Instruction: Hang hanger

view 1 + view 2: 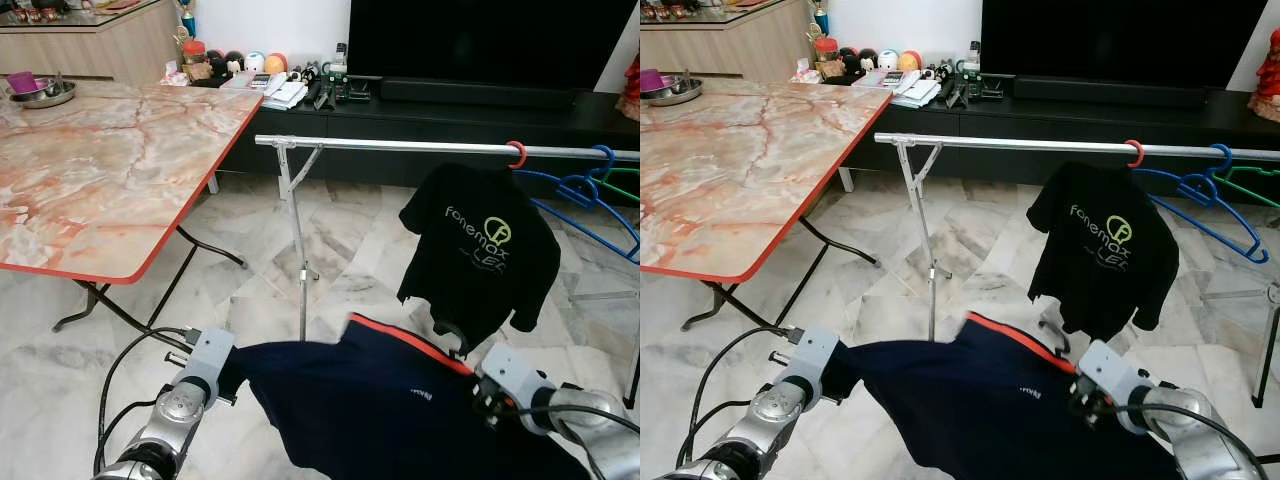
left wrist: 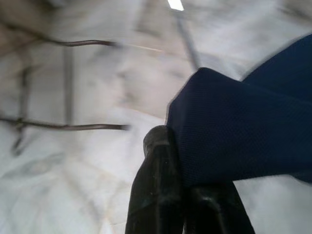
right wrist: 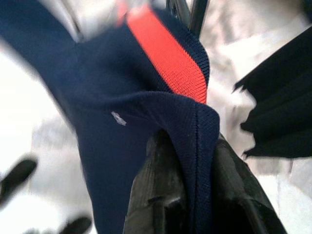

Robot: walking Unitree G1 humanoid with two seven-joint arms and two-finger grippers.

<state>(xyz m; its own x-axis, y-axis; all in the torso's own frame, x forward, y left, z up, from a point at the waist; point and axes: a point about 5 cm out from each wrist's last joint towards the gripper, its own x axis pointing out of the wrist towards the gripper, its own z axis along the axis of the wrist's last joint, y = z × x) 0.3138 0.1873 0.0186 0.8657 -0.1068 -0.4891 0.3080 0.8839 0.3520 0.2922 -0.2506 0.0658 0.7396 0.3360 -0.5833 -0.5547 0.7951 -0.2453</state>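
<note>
**Navy shirt held low in front of the garment rail**

- Navy shirt [image 1: 380,400]: dark blue, orange-red collar band, small pale mark on the chest. Stretched between both grippers, low and in front of the rail, apart from it.
- Left gripper [image 2: 183,183]: at the shirt's left edge; fingers [image 2: 156,195] pressed together on a fold of navy cloth.
- Right gripper [image 3: 197,195]: at the shirt's right edge near the collar; fingers [image 3: 161,195] pinch a doubled hem of the cloth between them.
- Garment rail [image 1: 400,146]: silver horizontal bar on a thin upright post, standing on the pale marble floor [image 1: 330,260].
- Black T-shirt [image 1: 480,250]: hangs from the rail on a red hanger hook [image 1: 517,153]; pale lettering and a round logo on the front.
- Blue hanger [image 1: 585,195] and green hanger [image 1: 625,180]: bare, on the rail just right of the black T-shirt.
- Table [image 1: 100,170]: marble-patterned top, red edge, folding metal legs, left of the rail; a metal bowl [image 1: 42,92] stands at its far corner.
- Low black cabinet [image 1: 400,110]: behind the rail, carrying small items and a dark screen.
</note>
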